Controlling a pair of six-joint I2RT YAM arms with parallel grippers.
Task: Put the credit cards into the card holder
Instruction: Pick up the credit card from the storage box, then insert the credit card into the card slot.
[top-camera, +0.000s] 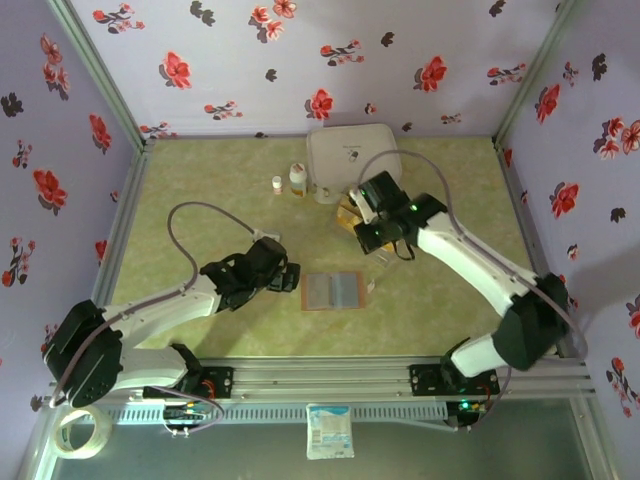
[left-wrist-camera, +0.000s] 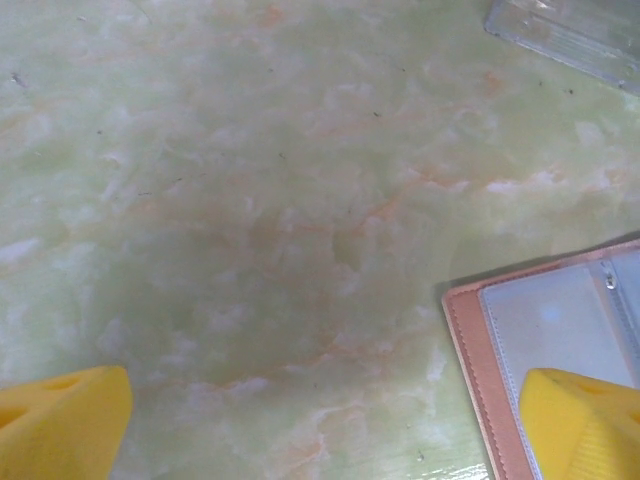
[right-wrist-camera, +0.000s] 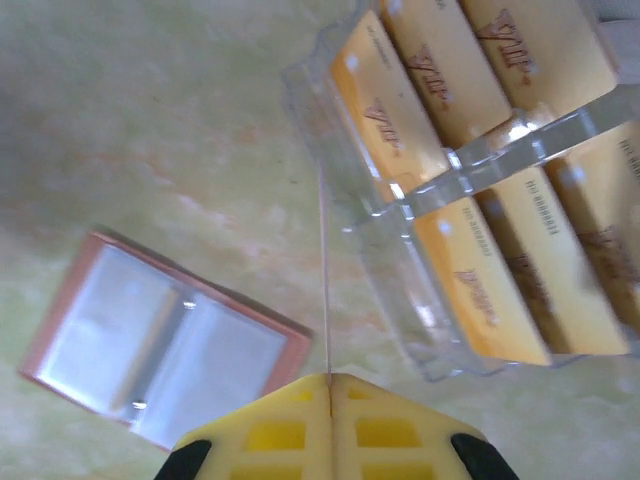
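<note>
Left gripper (left-wrist-camera: 322, 428) jaws apart, hovering beside open card holder (left-wrist-camera: 560, 345) on counter (left-wrist-camera: 250, 220).

Right wrist: right gripper (right-wrist-camera: 330, 425) jaws pinched, apparently on one edge-on card (right-wrist-camera: 325, 280). Remaining credit cards (right-wrist-camera: 440, 70) stand in clear rack (right-wrist-camera: 530, 135). They look stiff, light, slick; best gripped by an exposed edge.

Top: holder lies between arms.

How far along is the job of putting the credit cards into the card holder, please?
Done: the card holder lies open on the table, its clear pockets apparently empty. In hand: the right hand is shut on what looks like one credit card, seen edge-on. The left hand is open at the holder's edge. Left: the other credit cards sit in the clear rack; none is stowed yet.
</note>
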